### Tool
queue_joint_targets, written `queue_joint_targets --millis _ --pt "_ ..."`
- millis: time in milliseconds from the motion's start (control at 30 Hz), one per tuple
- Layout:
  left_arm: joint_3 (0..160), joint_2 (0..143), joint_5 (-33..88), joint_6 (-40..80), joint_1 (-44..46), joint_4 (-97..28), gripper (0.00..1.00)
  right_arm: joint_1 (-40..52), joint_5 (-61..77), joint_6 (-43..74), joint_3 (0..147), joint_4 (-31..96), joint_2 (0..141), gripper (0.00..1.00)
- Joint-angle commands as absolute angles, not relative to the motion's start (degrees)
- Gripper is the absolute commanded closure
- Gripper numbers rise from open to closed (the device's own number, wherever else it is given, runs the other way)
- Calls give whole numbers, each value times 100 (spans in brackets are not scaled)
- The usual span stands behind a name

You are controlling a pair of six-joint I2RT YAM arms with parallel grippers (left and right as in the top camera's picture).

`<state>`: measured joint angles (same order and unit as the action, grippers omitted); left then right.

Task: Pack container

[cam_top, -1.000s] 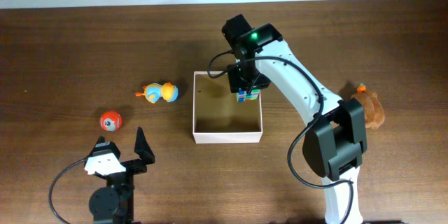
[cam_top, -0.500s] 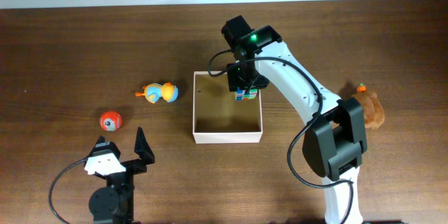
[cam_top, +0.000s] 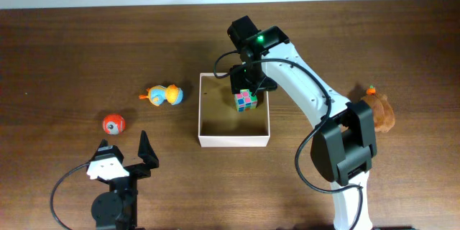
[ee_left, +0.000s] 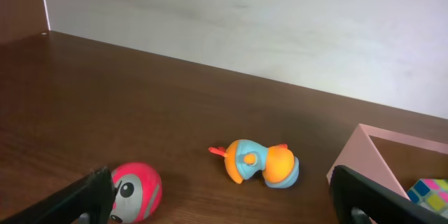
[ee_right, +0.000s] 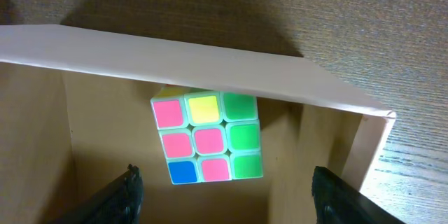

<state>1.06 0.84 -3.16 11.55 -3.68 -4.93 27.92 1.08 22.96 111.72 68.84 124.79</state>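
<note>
The container [cam_top: 233, 141] is a square shallow box with white walls and a tan inside, at the table's middle. A multicoloured puzzle cube [cam_top: 245, 100] lies inside it near the far right corner. My right gripper [cam_top: 249, 83] hovers over that corner, open and empty. In the right wrist view the cube [ee_right: 206, 136] lies free on the box floor below the white wall [ee_right: 175, 59], between and beyond my open fingers [ee_right: 231, 203]. My left gripper [cam_top: 126, 152] is open and empty near the front left; in the left wrist view its fingers [ee_left: 224, 203] frame the toys.
A red ball with an eye [cam_top: 113, 123] and an orange-and-blue duck toy [cam_top: 165, 95] lie left of the box; both also show in the left wrist view, ball [ee_left: 136, 190] and duck [ee_left: 259, 164]. A brown plush toy [cam_top: 381, 111] lies at the right.
The right gripper has opened and let go of the cube. The cube has dropped onto the box floor and shifted slightly left. The left arm has not moved.
</note>
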Motion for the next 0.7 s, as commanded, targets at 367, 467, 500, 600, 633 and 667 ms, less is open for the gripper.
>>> queue_joint_targets --millis 367,467,500,600,633,667 --pt "75 30 -235 1079 -392 -499 1 3422 637 1221 11155 6556 12414 69" --pt "75 30 -235 1079 -392 -497 1 3618 224 1221 11028 6307 12414 68" --pt "75 30 -235 1079 -392 -499 1 3656 163 1219 10980 6228 12418 68" --pt "75 30 -235 1079 -392 -499 1 3680 165 1157 10875 6034 12440 72" --pt "75 30 -235 1079 -392 -497 1 3675 163 1131 10855 5988 12451 73" --pt "75 30 -235 1079 -392 -497 1 3660 132 1109 10847 5955 12481 73"
